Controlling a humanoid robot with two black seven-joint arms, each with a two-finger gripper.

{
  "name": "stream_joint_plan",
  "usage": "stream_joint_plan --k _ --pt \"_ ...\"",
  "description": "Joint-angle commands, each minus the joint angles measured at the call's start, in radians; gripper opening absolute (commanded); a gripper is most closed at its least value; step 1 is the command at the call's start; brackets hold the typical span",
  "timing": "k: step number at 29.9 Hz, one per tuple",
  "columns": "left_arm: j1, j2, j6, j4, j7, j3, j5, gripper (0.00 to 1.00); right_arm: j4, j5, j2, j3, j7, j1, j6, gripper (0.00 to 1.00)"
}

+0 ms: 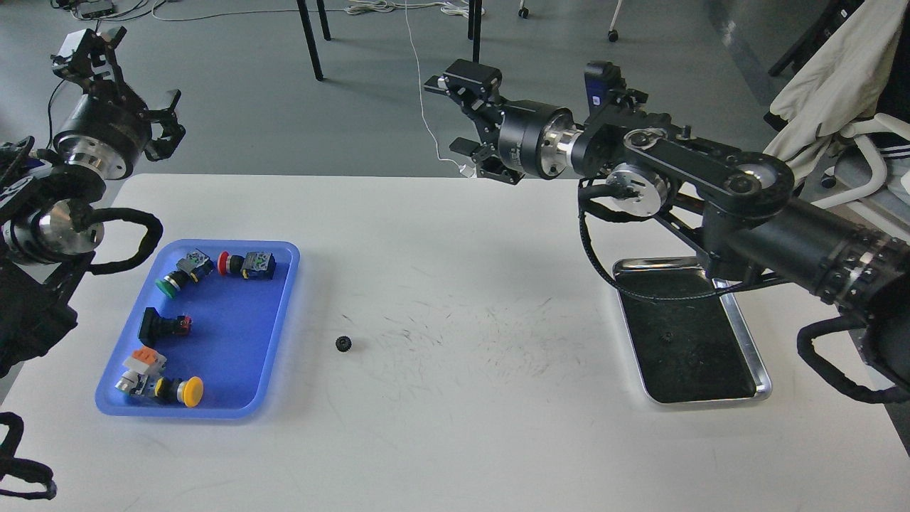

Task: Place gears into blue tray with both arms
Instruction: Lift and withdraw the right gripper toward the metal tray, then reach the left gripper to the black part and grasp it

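Tiny black toothed gear (344, 344) on white table (455, 441), three o'clock of blue plastic tray (284, 306): light, stiff, pinchable across teeth. Right gripper (466, 117) and left gripper (117, 75) raised, both spread, empty.
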Motion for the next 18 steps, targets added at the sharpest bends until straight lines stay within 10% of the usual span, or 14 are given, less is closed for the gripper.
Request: stream_joint_plan --k 1,8,18 --pt "-0.002 0.001 0.001 -0.009 0.007 0.002 0.012 0.98 0.004 0.087 -0.105 0.193 0.000 -0.129 0.014 0.96" --pt "0.012 0.080 0.000 -0.183 0.005 0.054 0.208 0.98 0.132 0.229 -0.205 0.537 -0.002 -0.465 0.095 0.96" --pt "0.069 0.407 -0.006 -0.812 0.002 0.359 0.545 0.98 0.301 0.260 -0.208 0.780 0.007 -0.822 0.177 0.96"
